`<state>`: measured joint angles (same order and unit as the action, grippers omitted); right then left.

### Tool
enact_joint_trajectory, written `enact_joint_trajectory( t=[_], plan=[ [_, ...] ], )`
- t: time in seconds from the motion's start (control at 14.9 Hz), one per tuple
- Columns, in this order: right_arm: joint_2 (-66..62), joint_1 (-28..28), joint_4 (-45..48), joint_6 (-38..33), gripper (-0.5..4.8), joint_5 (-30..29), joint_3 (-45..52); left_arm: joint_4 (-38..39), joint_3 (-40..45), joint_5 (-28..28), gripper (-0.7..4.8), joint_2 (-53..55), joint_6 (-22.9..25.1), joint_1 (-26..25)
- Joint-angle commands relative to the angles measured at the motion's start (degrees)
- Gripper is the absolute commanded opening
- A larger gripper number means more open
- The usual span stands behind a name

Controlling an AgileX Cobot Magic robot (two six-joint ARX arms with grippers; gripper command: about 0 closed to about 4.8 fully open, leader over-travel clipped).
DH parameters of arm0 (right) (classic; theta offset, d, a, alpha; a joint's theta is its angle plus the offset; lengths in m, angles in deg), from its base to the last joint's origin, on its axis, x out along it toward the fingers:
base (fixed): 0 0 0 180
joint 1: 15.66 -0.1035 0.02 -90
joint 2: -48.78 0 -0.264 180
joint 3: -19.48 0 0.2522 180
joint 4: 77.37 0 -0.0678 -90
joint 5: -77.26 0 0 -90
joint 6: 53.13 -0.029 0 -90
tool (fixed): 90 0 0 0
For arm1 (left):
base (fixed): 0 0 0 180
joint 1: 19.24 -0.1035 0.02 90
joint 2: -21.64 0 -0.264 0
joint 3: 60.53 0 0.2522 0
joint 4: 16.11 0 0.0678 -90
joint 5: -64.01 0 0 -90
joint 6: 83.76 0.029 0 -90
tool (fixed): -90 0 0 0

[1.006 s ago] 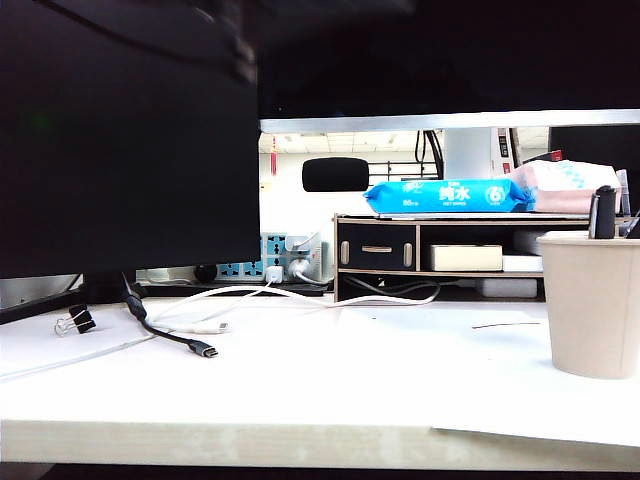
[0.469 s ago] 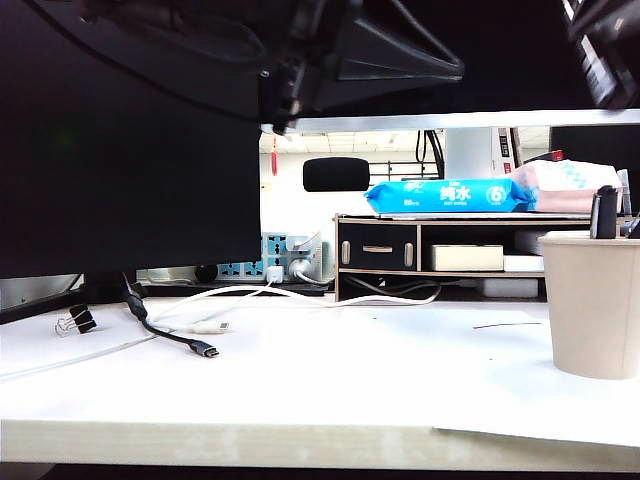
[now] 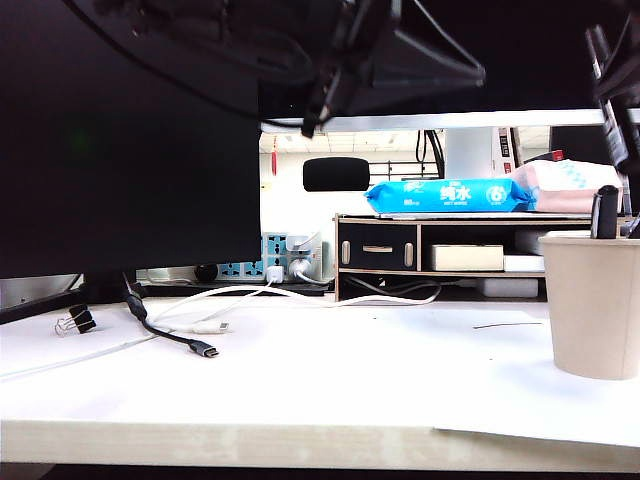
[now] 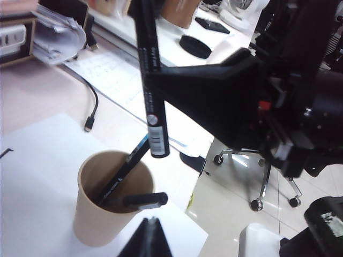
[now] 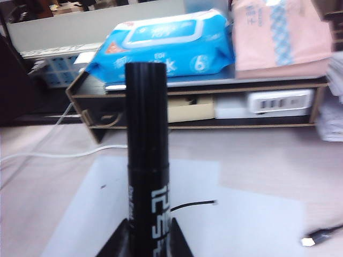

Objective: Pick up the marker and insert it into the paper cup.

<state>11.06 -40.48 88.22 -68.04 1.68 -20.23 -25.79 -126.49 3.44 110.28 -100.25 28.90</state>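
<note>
Pens are counted as three: one thick black cylindrical marker point(image 5: 147, 203) w/ white lettering, clamped between the right gripper point(image 5: 146, 242) jaws, plus two dark pens point(image 4: 126, 171) already leaning inside the single plain tan paper cup point(image 4: 92, 214). In the left wrist view the marker is seen hanging above the cup mouth, tip just over the rim. Left gripper point(image 4: 146, 238) is near the cup; its jaws are shut on nothing.
</note>
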Motion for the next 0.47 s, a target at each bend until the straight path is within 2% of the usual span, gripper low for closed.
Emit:
enact_joint_trajectory(
  t=[0.07, 0.47],
  plan=[
    [-3.08, 0.98, 6.34, -1.4, 0.53, -1.05, 1.6, -0.39, -0.02, 0.15, -0.05, 2.62, -1.16, 0.11],
    [-14.27, 0.98, 14.67, -3.19, 0.53, -1.7, 1.57, -1.33, -0.04, -0.09, -0.05, 4.11, -2.4, 0.17]
  ],
)
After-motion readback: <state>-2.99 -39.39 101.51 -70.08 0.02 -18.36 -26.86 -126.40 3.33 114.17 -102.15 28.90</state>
